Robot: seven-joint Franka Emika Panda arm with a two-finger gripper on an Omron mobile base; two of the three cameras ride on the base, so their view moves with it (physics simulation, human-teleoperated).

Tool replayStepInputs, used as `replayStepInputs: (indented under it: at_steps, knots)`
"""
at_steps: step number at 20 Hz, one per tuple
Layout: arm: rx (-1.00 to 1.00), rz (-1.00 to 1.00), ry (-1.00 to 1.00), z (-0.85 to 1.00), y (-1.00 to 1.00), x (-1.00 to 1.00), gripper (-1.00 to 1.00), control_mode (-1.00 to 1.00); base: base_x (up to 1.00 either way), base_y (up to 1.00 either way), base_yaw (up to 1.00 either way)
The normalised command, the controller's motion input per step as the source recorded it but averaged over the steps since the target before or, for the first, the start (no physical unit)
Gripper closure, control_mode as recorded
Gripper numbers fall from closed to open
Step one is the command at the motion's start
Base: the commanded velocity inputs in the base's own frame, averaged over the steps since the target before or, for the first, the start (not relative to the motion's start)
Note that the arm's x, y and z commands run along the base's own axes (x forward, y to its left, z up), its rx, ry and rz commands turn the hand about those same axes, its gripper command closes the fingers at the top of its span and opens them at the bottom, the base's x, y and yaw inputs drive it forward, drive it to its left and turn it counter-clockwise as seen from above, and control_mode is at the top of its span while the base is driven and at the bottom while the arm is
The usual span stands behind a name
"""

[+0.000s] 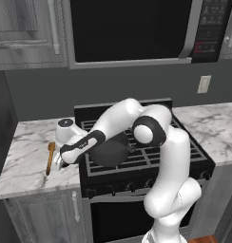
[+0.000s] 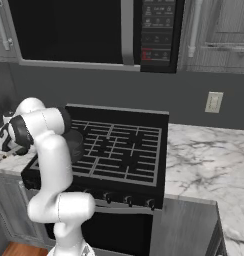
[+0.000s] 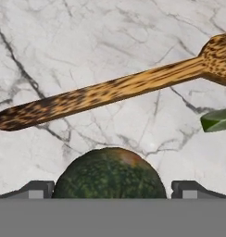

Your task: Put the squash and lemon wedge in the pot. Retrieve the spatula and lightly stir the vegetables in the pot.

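Note:
In the hand view the dark green round squash (image 3: 110, 172) sits on the marble directly between my two finger tips. My gripper (image 3: 112, 189) is open, with one tip on each side of the squash and a little gap to it. Just beyond lies the wooden spatula (image 3: 110, 91), with its head to the right. The greenish lemon wedge (image 3: 217, 120) pokes in at the right edge. From the left base view, the gripper (image 1: 59, 164) hangs low over the counter beside the spatula (image 1: 50, 158). The dark pot (image 1: 111, 152) stands on the stove's front left burner.
The black stove (image 1: 153, 155) lies to the right of the marble counter (image 1: 25, 147), whose front edge is close to the gripper. A microwave (image 1: 132, 28) and cabinets hang overhead. More counter (image 2: 204, 155) runs to the stove's right.

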Motion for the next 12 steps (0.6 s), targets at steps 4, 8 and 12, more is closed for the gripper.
replayStepInputs:
  at_steps: [4,8,12]
  knots:
    - [0.0,0.0,0.11,-0.13,0.0,0.0,1.0,-1.0,0.0,0.0,0.0]
    - [0.0,0.0,0.05,-0.08,-0.01,-0.04,1.0,-1.0,0.0,0.0,0.0]
    - [0.01,0.0,0.0,0.07,-0.13,-0.24,1.0,-1.0,0.0,0.0,0.0]
